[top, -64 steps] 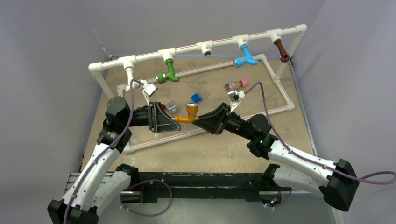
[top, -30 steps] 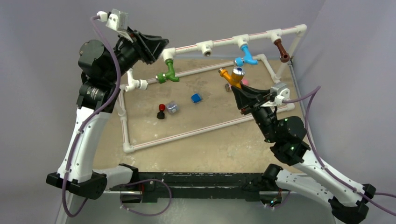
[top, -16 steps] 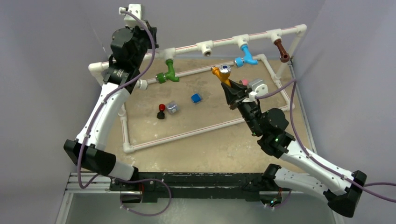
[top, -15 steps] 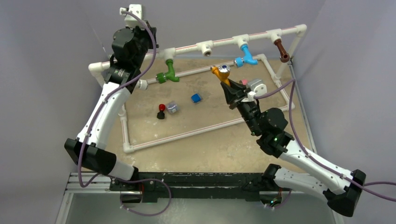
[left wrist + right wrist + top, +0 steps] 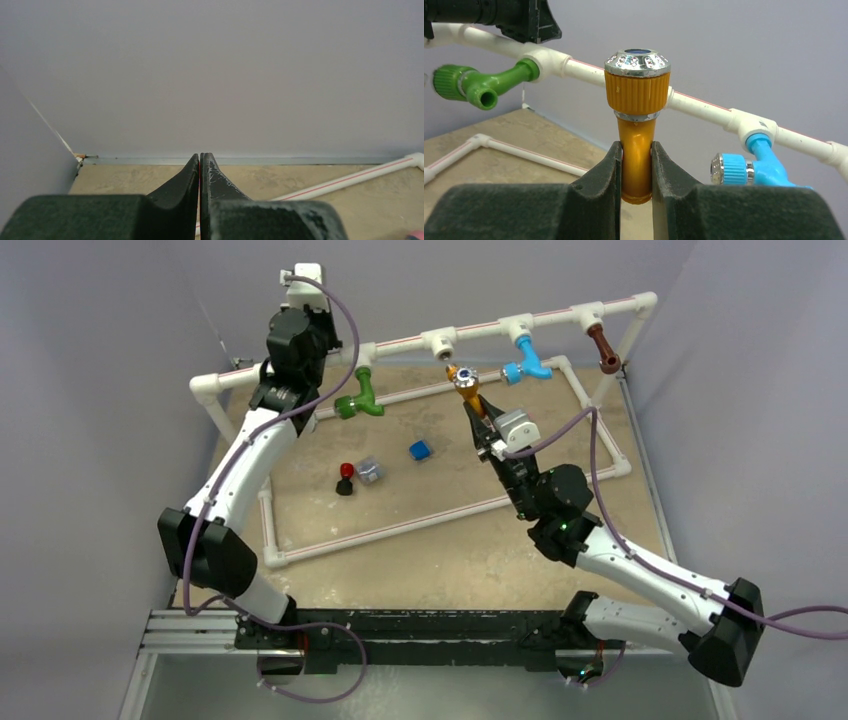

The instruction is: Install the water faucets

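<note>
The orange faucet stands upright, its stem pinched in the right claw, ridged collar and chrome cap on top, near the middle tee; the green faucet, blue faucet and brown faucet hang from the raised white pipe; green and blue collars point left.

Setting: robotics lab test cell, not a lived-in room. Evidence: plain pale grey wall panels box in a tan speckled tabletop on three sides. A slotted aluminium rail runs along its near edge. Purple sheathed cables trail loose off the bench. A white plastic pipe frame stands on its own legs on the tabletop.
</note>
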